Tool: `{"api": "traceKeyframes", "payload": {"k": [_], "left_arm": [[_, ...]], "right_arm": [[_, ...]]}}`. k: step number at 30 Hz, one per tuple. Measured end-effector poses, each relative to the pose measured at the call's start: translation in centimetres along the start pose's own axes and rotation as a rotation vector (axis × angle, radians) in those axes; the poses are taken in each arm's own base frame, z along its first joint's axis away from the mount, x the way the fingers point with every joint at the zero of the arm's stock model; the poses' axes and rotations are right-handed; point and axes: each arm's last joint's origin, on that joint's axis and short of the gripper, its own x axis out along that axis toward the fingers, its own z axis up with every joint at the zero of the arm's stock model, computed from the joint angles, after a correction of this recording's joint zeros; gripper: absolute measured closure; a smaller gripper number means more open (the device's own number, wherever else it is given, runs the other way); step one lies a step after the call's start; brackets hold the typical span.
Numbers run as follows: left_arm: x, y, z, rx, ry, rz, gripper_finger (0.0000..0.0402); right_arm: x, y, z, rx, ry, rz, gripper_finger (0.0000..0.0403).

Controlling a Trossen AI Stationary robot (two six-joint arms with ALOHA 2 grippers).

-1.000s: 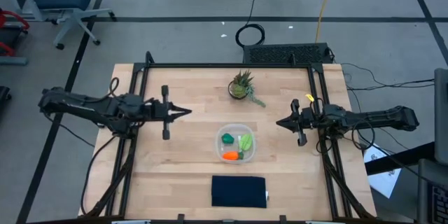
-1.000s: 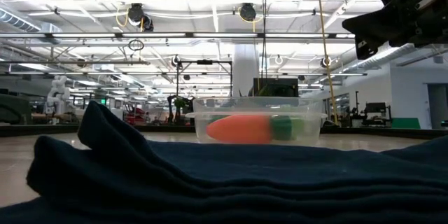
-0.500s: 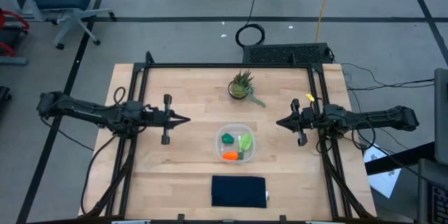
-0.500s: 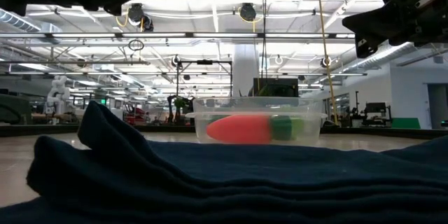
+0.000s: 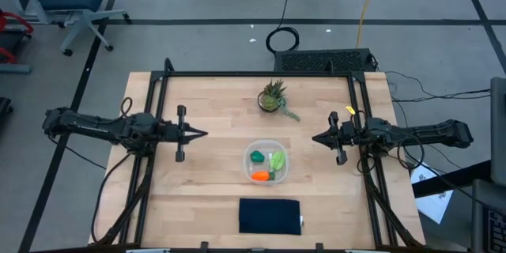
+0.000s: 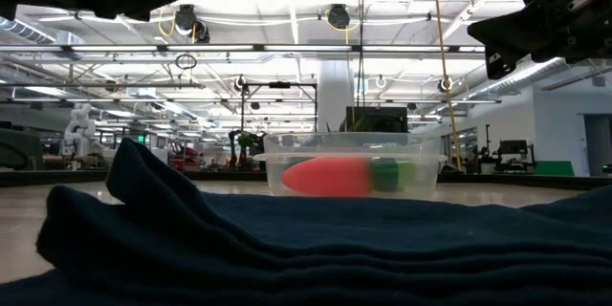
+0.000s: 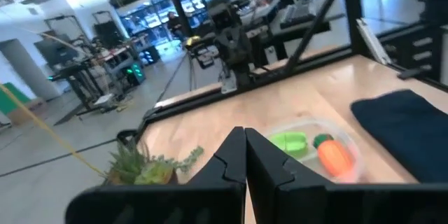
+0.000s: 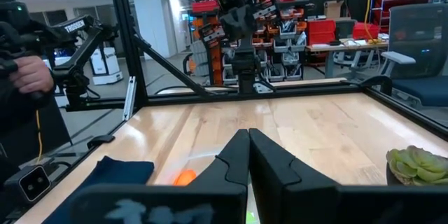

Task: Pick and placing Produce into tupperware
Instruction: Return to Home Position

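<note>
All 3 produce pieces (image 5: 260, 176) lie inside the tupperware (image 5: 265, 141). The left gripper (image 5: 204, 134) and right gripper (image 5: 315, 138) hover either side of it, both pinched closed

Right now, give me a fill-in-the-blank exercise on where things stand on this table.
1. The tupperware holds ____ produce pieces.
2. The orange piece inside the tupperware is the ____.
3. The left gripper and the right gripper, each off to its own side of the tupperware, both have their fingers ____.

Missing words: three; carrot; shut.
</note>
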Motion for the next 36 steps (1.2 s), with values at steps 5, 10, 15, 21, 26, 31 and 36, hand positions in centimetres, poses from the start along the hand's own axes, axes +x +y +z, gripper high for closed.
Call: {"api": "traceKeyframes", "payload": {"k": [5,10,15,21,26,31,36], "left_arm": [[-0.1,-0.4,-0.5,0.003,0.031,-0.105,0.0402],[-0.2,-0.5,-1.4,-0.018,-0.011,-0.059,0.0402],[-0.9,-0.4,-3.0,-0.041,-0.052,0.008,0.0402],[-2.1,0.2,-3.3,-0.081,-0.116,0.080,0.0402],[-3.0,0.4,-3.0,-0.084,-0.149,0.097,0.0402],[-3.5,0.2,-3.2,-0.091,-0.137,0.086,0.0402],[-4.2,0.1,-3.0,-0.067,-0.173,0.081,0.0402]], "right_arm": [[0.0,0.0,0.1,-0.007,-0.008,0.001,0.0403],[0.0,0.0,0.2,-0.008,-0.017,0.002,0.0403],[0.0,0.0,0.2,0.000,-0.016,0.002,0.0403],[0.0,0.0,0.1,0.002,-0.015,0.002,0.0403],[0.0,0.0,0.1,0.002,-0.014,0.002,0.0403],[0.0,0.0,0.1,0.003,-0.014,0.002,0.0403],[0.0,0.0,0.1,0.007,-0.014,0.002,0.0403]]}}
